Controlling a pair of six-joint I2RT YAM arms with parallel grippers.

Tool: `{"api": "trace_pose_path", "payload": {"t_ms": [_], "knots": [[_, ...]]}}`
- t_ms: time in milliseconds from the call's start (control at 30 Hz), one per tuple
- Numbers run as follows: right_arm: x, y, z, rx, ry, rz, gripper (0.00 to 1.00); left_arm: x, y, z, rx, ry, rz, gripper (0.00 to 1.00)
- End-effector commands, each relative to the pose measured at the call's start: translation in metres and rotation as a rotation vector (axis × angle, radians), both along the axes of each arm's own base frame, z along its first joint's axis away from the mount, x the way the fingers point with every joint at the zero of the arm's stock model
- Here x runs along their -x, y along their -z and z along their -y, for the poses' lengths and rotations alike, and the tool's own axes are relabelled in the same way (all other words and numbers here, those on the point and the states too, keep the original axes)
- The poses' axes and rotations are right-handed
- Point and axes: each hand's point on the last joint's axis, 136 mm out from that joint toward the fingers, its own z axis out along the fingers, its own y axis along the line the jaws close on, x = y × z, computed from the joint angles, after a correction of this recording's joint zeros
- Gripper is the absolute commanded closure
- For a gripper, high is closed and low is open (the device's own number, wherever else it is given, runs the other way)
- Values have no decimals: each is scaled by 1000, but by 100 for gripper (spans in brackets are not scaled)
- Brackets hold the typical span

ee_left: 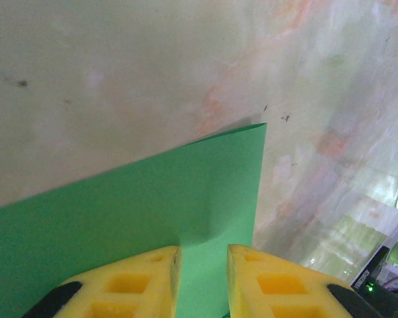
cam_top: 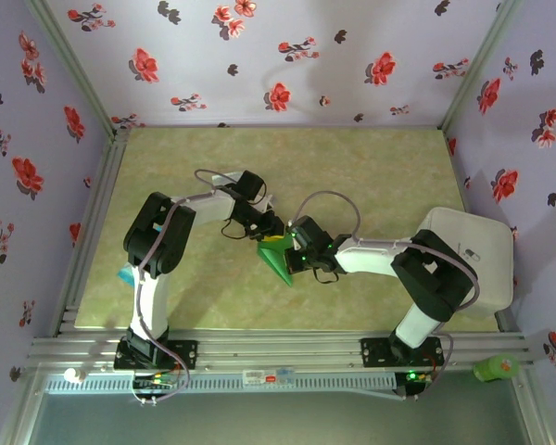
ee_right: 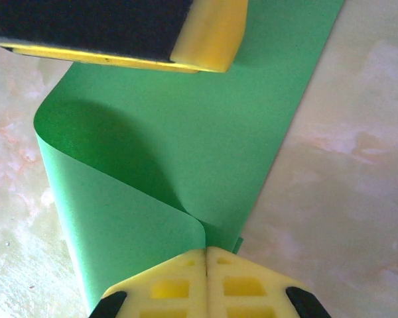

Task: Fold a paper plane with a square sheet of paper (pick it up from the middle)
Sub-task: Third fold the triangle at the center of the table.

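Where the two arms meet near the middle of the table (cam_top: 371,176), the sheet of paper (cam_top: 280,261) lies between their tips as a bright green wedge, with its point toward the near edge.

On the right wrist camera the right gripper (ee_right: 205,260) has its yellow fingers pressed together with no gap, and a flap of the sheet (ee_right: 186,132) is pinched at their tips. That flap curls over from the left in a soft, uncreased roll and sits lifted above the layer beneath, which lies flat on the marbled tabletop. At the top of the same view one black-and-yellow finger (ee_right: 209,36) of the left gripper rests against the far part of the sheet.

On the left wrist camera the left gripper (ee_left: 202,281) points down at the paper (ee_left: 119,225) with its two fingers a narrow gap apart, and green shows through the gap. I see nothing clamped between them. A corner of the sheet reaches out ahead onto bare table.

From above, the left gripper (cam_top: 271,229) sits just behind the paper and the right gripper (cam_top: 302,248) just beside it on the right. A white box (cam_top: 477,250) stands at the table's right edge, well apart from them.
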Motion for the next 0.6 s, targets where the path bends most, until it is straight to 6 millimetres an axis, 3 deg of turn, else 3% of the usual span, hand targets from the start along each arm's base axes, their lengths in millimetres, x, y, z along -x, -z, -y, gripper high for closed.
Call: {"api": "trace_pose_path", "payload": {"t_ms": [0, 400, 567], "knots": [[-6, 1, -3, -1, 0, 2, 100, 8, 19, -13, -78, -10, -21, 73], [-2, 14, 5, 49, 15, -31, 100, 7, 17, -12, -76, -10, -17, 73], [-1, 16, 6, 51, 19, -36, 100, -4, -2, -6, -54, -14, 24, 71]]}}
